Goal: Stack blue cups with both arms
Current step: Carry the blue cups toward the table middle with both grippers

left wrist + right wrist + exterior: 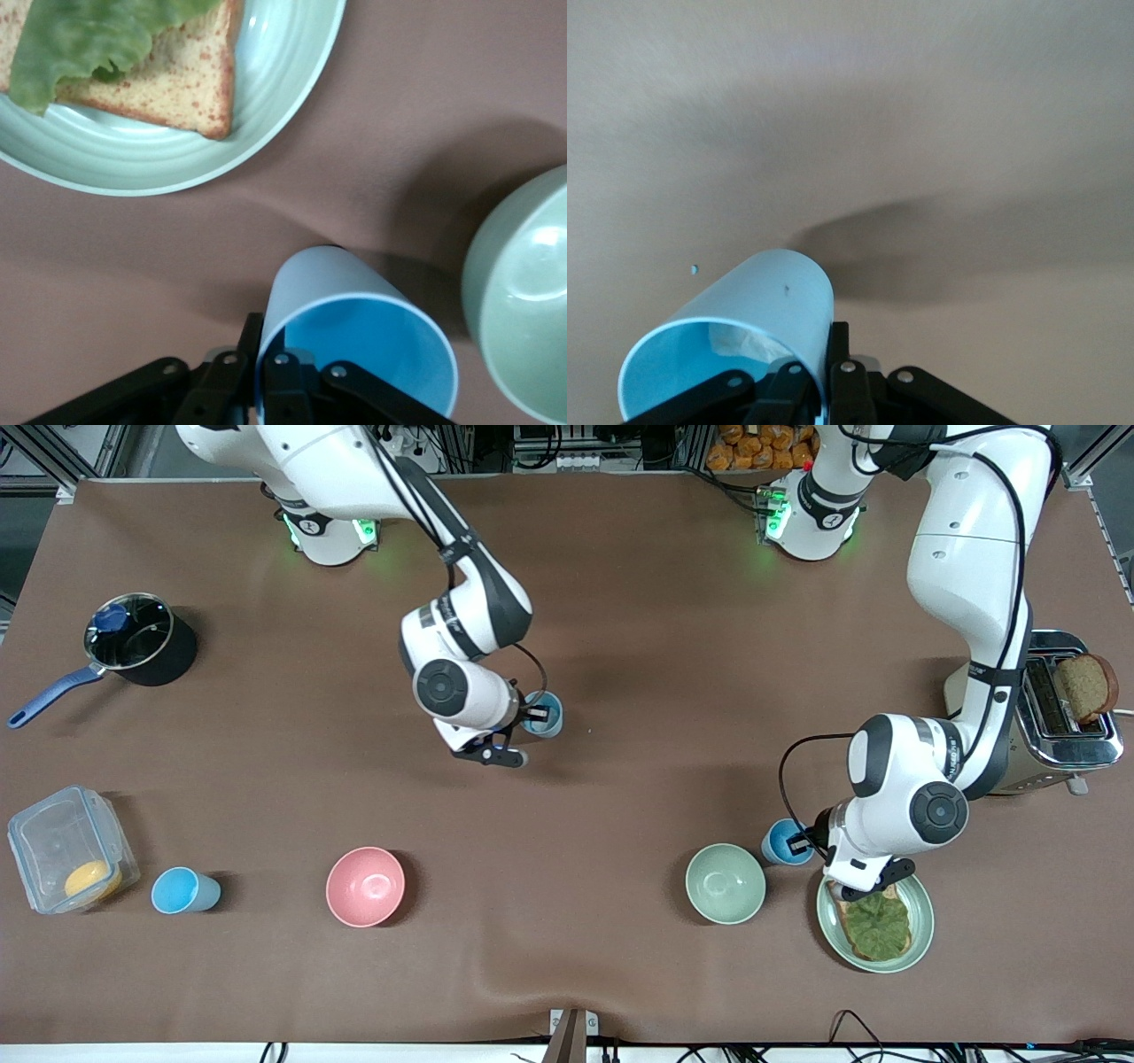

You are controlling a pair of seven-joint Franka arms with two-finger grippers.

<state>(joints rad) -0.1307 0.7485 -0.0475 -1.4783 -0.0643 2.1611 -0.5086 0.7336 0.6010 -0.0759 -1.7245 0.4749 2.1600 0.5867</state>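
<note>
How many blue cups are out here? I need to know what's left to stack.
3. One in the right gripper mid-table; one in the left gripper beside the green bowl; one untouched beside the plastic container.

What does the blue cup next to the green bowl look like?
The blue cup is small, round and tapered, seemingly smooth plastic: pale blue outside, brighter blue inside, and empty. Its open mouth faces up. It sits between the green bowl and the plate with the toast. The left gripper has its fingers shut on the rim, one inside, one outside.
</note>
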